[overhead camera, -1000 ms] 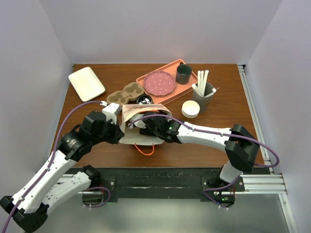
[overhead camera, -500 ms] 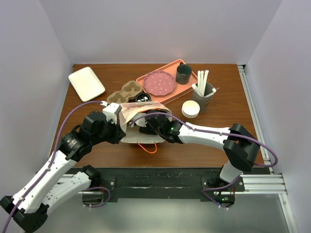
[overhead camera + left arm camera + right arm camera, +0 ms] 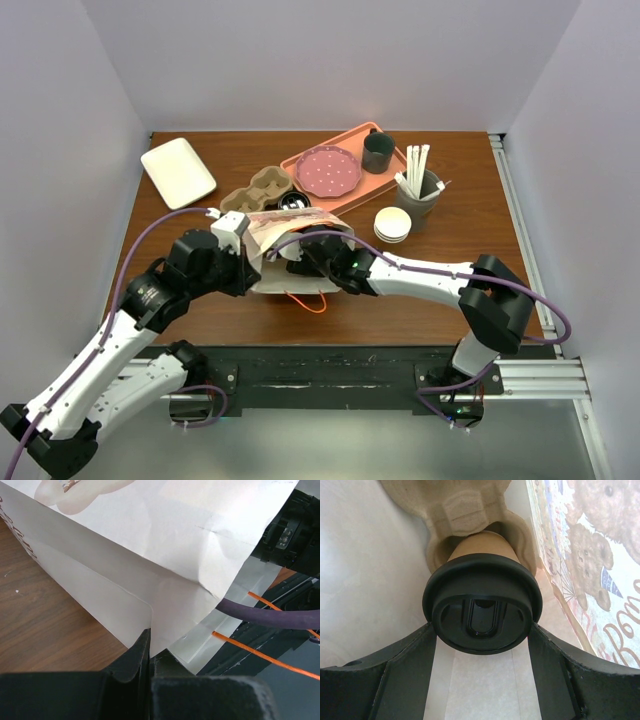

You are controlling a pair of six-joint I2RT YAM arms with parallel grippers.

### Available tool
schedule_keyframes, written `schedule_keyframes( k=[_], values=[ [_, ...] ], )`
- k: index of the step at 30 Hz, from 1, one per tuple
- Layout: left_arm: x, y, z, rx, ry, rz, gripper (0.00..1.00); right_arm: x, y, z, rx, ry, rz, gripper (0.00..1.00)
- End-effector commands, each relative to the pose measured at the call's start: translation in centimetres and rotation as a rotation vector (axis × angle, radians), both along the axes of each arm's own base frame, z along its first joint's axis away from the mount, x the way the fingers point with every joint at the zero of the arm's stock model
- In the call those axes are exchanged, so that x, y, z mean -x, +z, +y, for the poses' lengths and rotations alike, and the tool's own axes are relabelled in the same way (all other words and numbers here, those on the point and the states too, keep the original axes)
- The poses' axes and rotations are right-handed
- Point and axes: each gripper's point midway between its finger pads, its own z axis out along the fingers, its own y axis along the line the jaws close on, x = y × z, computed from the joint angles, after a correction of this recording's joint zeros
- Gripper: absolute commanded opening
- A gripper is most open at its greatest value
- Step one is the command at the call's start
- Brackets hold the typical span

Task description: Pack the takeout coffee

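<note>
Lavender walls close in a brown table (image 3: 470, 210), with my two bases at its near edge. At mid-table sits a white bag (image 3: 285, 283) with a printed panel on top, and its orange handle (image 3: 305, 303) lies on the wood on my side.

My left claw (image 3: 150, 647) is pinched flat on a folded edge of the bag, with paper caught between the jaws and no gap showing.

My right claw (image 3: 482, 630) reaches into the bag from the right. Its fingers (image 3: 410, 670) stand wide, one on each side of the coffee (image 3: 481, 545), and press against the rim of the black lid (image 3: 482, 610). It grips the coffee by the lid. The coffee is inside the bag with its lid facing my wrist camera, plain white paper on one side and bear print on the other. From above, the bag hides it.

The cup's far end sits in a moulded pulp pocket (image 3: 470, 505). I cannot tell whether that belongs to the pulp carrier (image 3: 258, 188) just behind the bag.

Farther back are a white dish (image 3: 178, 172) at the left and a pink tray (image 3: 350, 140) holding a dotted plate (image 3: 328, 170) and a dark mug (image 3: 378, 152). To the right are a grey pot (image 3: 420, 198) of white sticks and a cup stack (image 3: 392, 224).
</note>
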Motion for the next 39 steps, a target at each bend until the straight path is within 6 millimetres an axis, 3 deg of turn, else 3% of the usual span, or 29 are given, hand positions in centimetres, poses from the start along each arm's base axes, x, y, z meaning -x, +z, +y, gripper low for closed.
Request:
schedule_keyframes(
  k=[1, 6, 21, 32, 39],
  values=[
    [0.0, 1.7, -1.3, 0.061, -0.036, -0.006, 0.0, -0.6, 2.0, -0.6, -0.022, -0.038, 0.01, 0.67],
    [-0.5, 3.0, -1.7, 0.055, -0.05, -0.019, 0.0, 0.0, 3.4, -0.8, -0.041, -0.041, 0.049, 0.81],
    [-0.3, 4.9, -2.8, 0.122, -0.074, -0.018, 0.0, 2.2, 5.9, -3.2, -0.049, -0.07, 0.115, 0.97],
    [-0.2, 5.2, -3.0, 0.128, -0.086, -0.011, 0.0, 2.4, 8.3, -3.5, -0.079, -0.095, 0.125, 0.99],
    [-0.2, 5.5, -3.4, 0.109, -0.103, 0.037, 0.0, 2.8, 8.3, -3.5, -0.063, -0.101, 0.159, 0.99]
  ],
)
